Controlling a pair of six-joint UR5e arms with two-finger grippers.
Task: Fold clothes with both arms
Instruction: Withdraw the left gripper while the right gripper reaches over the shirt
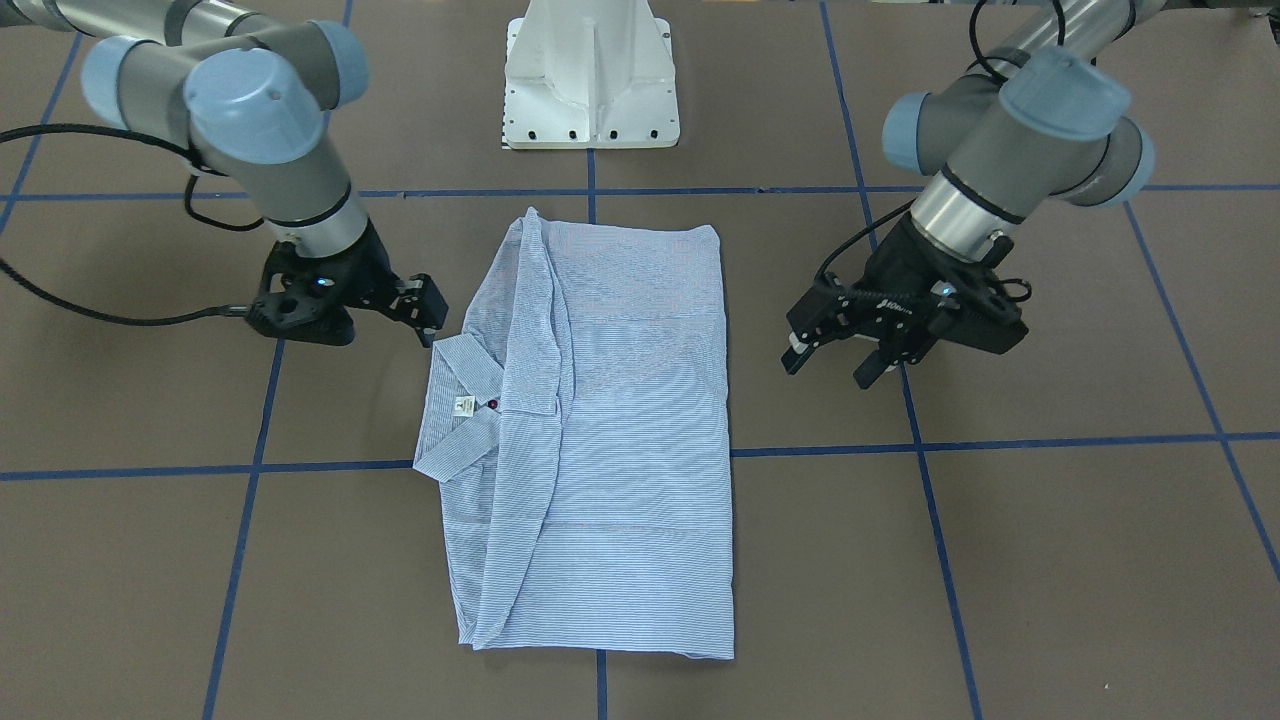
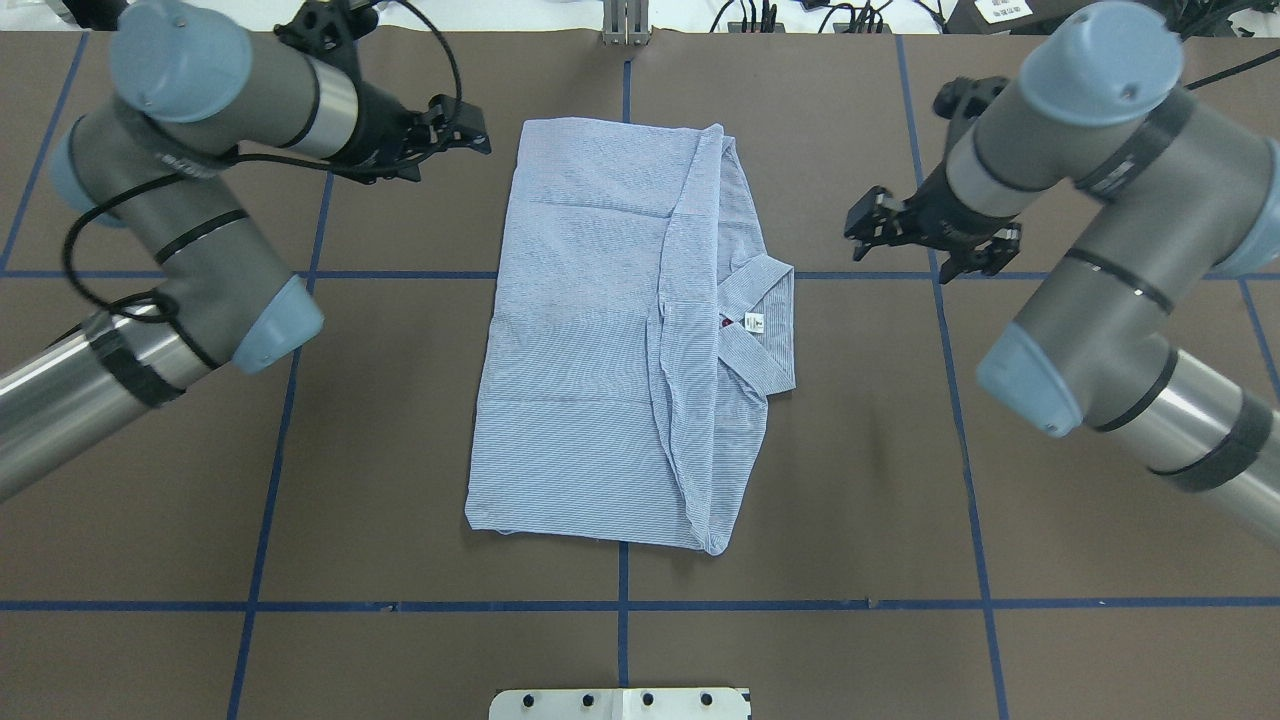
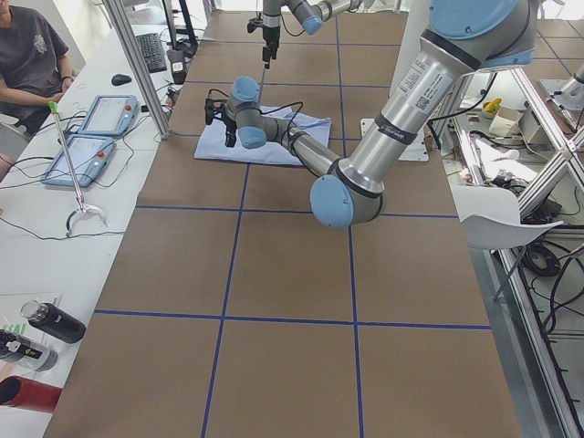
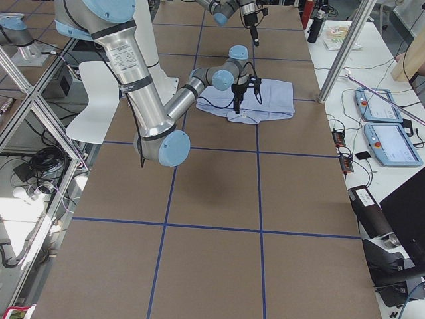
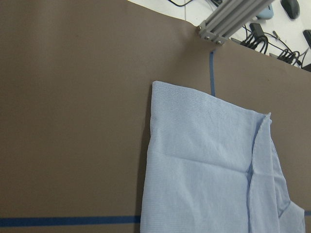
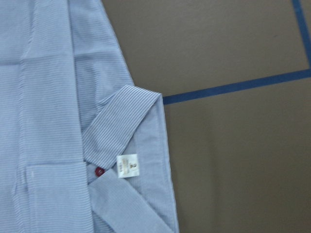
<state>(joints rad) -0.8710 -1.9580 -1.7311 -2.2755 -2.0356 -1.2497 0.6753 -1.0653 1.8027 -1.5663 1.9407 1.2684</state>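
**Item:** striped button-up shirt [image 2: 600, 330], already folded to a long rectangle. It lies flat at the centre of the table [image 2: 350, 450], with its collar [image 2: 765, 300] jutting toward the robot's right.

**Handling (estimated):** light and limp, with layers likely to slide apart. Best pinched at the corners or along a folded edge, through all layers.

**Left gripper** [image 1: 832, 368]: fingers spread and empty, raised beside the shirt's left edge, clear of the cloth.

**Right gripper** [image 1: 428, 310]: fingers parted and empty, just beside the collar, with no contact apparent.

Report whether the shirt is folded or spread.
Folded. The shirt lies as a compact rectangle with no sleeves showing and one long layer lapped over the rest; only the collar juts out.
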